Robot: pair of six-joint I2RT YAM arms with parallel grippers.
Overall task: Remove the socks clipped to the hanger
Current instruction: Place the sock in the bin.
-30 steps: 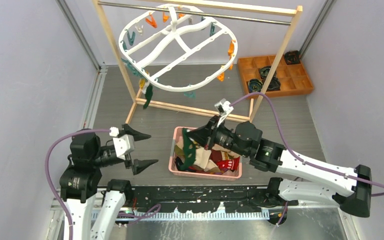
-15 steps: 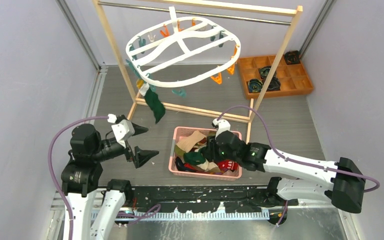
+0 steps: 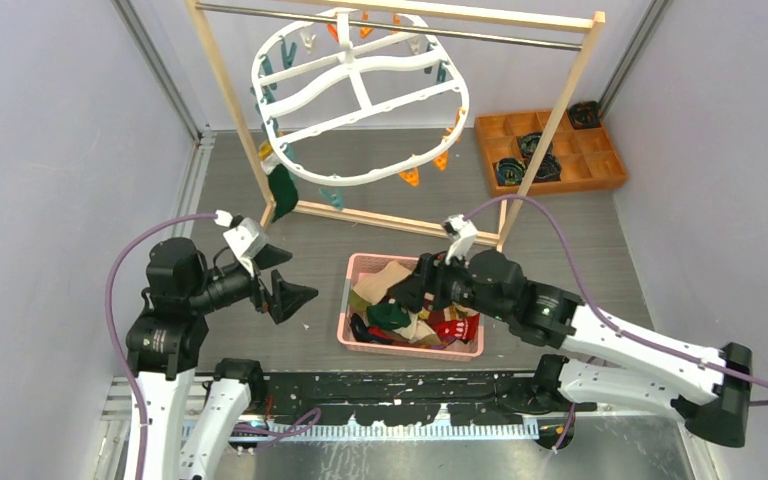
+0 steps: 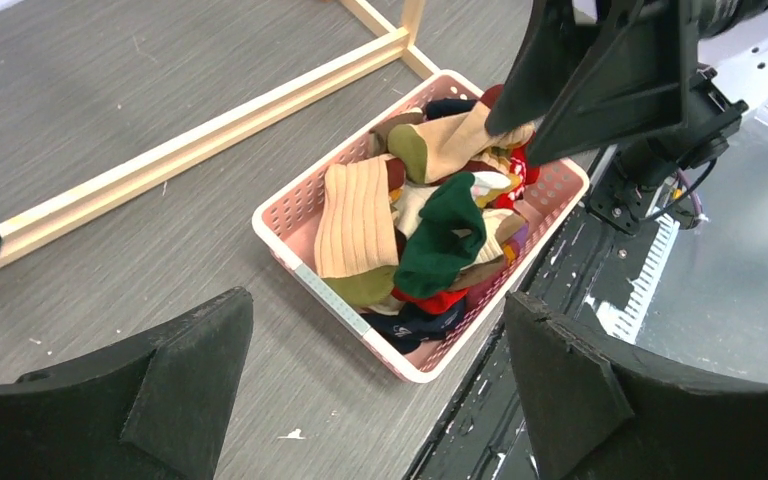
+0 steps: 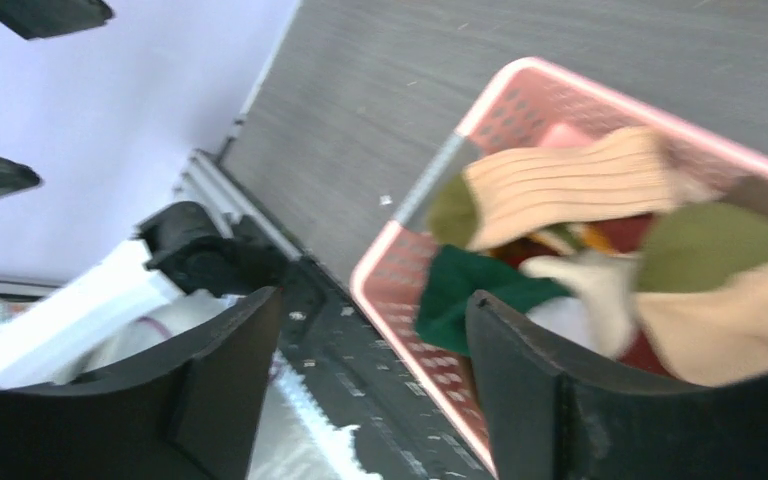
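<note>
I see both jaws open and empty, the right pair over the basket [image 3: 346,292] of socks [image 3: 415,318]; 1 green sock [image 3: 282,192] hangs clipped to the hanger [image 3: 358,85]

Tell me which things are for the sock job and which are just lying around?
For the job: hanger, green sock clipped on it, socks in the basket, rack.
Lying about: orange tray, dark things in it.
</note>
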